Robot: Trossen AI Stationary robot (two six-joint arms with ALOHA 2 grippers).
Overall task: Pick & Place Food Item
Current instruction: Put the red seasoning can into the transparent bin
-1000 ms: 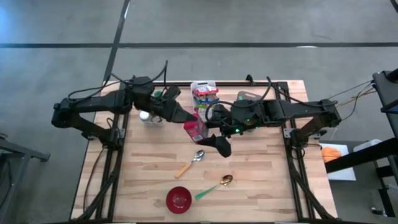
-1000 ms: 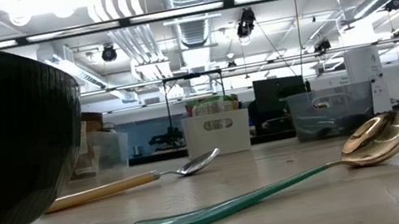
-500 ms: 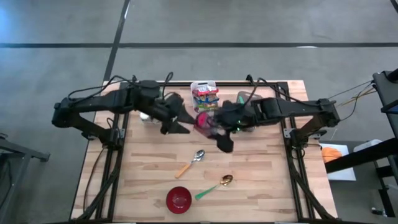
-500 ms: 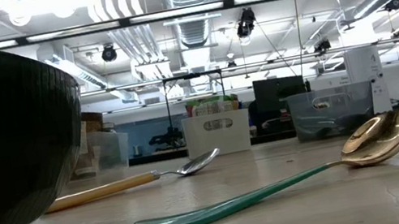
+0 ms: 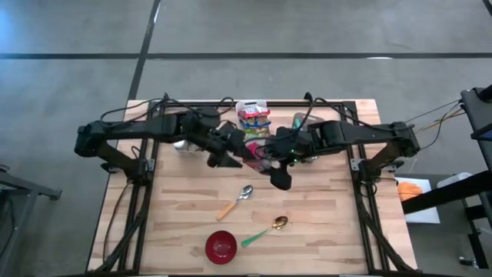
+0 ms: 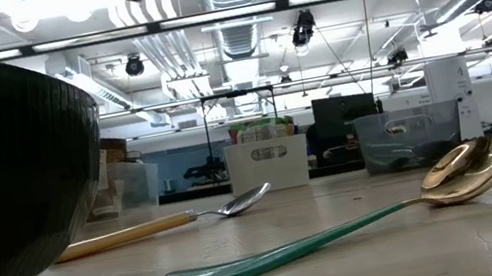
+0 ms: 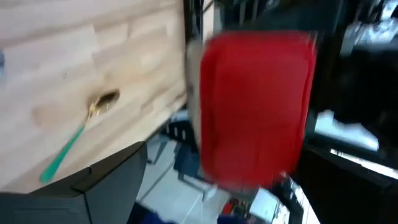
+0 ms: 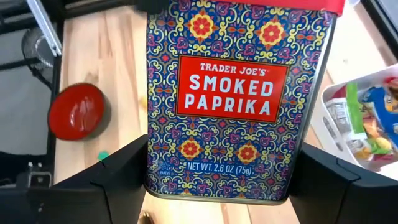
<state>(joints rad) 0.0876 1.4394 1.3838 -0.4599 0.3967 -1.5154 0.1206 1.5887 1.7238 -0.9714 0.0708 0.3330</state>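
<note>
Right tool point(image 5: 265, 156) grips a paprika tin point(image 8: 239, 99) between its 2 fingers, held in the air above the far middle of the tabletop point(image 5: 323, 223). The tin's printed face fills the right wrist view; its red lid point(image 7: 255, 106) faces the left wrist camera.

Left tool point(image 5: 231, 150) hovers just beside the tin on its left, jaws spread wide, gripping nothing visible; contact with the tin cannot be told.

White basket point(image 5: 252, 115) of packets at far edge, just beyond both tools.

Nearer: wooden-handled spoon point(image 5: 235, 201), gold spoon with green handle point(image 5: 265, 229), red bowl point(image 5: 221, 245), all lying apart.
</note>
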